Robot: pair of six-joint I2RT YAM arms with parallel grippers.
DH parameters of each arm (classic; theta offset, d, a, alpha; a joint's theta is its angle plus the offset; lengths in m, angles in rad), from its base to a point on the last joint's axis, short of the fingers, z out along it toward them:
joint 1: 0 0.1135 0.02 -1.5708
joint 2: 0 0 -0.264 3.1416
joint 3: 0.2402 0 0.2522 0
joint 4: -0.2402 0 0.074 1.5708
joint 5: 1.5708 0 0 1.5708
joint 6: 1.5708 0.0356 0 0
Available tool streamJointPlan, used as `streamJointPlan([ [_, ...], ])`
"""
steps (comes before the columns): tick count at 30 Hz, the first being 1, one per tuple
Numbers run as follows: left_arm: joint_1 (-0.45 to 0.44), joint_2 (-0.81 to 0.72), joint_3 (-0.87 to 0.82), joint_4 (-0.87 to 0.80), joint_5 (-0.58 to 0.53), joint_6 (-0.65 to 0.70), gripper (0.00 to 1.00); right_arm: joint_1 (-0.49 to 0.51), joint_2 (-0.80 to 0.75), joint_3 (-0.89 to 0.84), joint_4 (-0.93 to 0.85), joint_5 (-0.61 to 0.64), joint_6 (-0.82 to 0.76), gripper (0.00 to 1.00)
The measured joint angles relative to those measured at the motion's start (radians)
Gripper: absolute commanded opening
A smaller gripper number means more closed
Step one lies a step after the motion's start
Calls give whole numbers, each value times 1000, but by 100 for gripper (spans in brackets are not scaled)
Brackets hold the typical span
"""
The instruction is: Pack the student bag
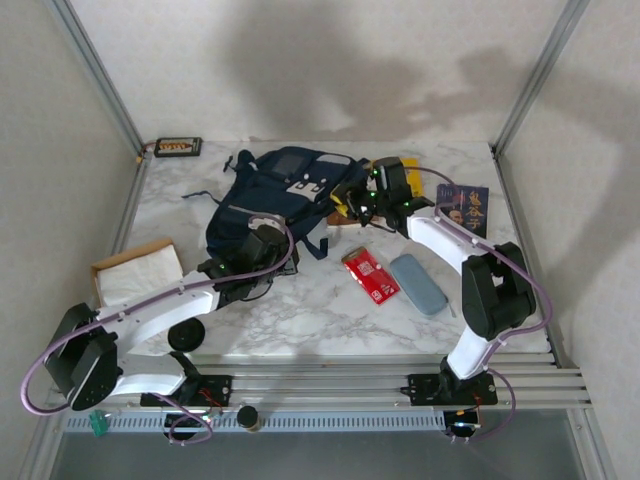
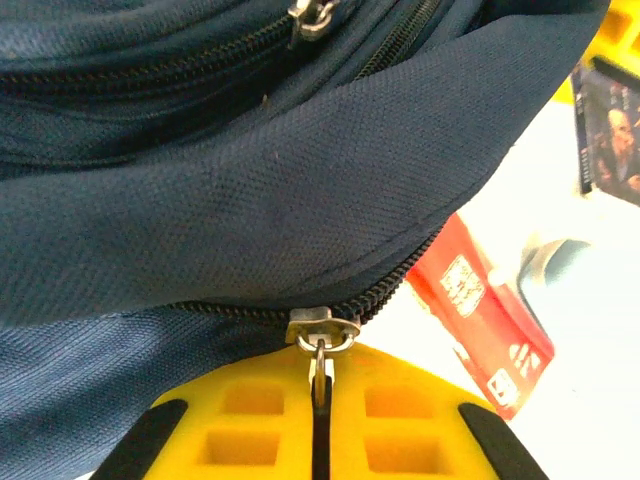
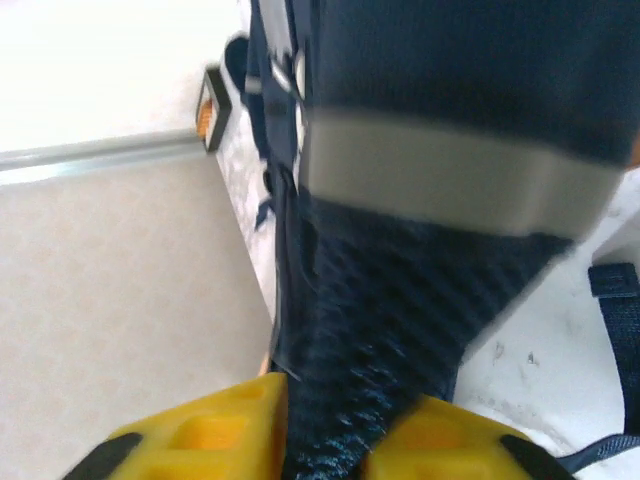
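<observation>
The student bag (image 1: 285, 190), a navy-blue backpack with white patches, lies at the back middle of the marble table. My left gripper (image 1: 268, 236) is at its near edge. In the left wrist view its yellow fingers (image 2: 250, 420) are shut on the metal zipper pull (image 2: 322, 340) of a partly open zip. My right gripper (image 1: 350, 203) is at the bag's right side. Its yellow fingers (image 3: 210, 430) stand apart, with the bag's navy fabric (image 3: 390, 330) lying between them below a pale stripe (image 3: 450, 175). That view is blurred.
A red packet (image 1: 371, 275) and a grey-blue oblong case (image 1: 418, 284) lie right of the table's centre. A dark book (image 1: 463, 208) sits at the back right. A cardboard box with white contents (image 1: 135, 272) stands at the left, and a small tray (image 1: 178, 147) at the back left.
</observation>
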Motion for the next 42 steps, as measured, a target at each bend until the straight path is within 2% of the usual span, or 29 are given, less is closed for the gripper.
streamJointPlan([
  [4,-1,64,21,-5,9,4,0,-34,-67,-36,-58,73,-75,72],
  [7,-1,80,21,-3,17,3,0,-29,-200,-112,-95,143,-107,83],
  [12,-1,81,21,3,33,3,0,111,-312,-225,-55,172,-65,86],
  [16,-1,81,21,5,36,3,0,197,-235,-301,3,155,27,85],
  [20,-1,80,21,6,38,3,0,212,-100,-287,94,119,92,78],
  [24,-1,77,17,12,40,3,0,214,-23,-251,159,122,140,65],
  [28,-1,70,11,18,40,4,0,216,21,-179,173,169,139,43],
  [32,-1,55,6,25,40,7,0,215,21,-175,175,205,123,13],
  [35,-1,34,-9,31,40,7,0,212,20,-175,173,203,101,1],
  [42,22,-63,-53,-11,30,3,0,143,-1,-151,97,154,-34,0],
])
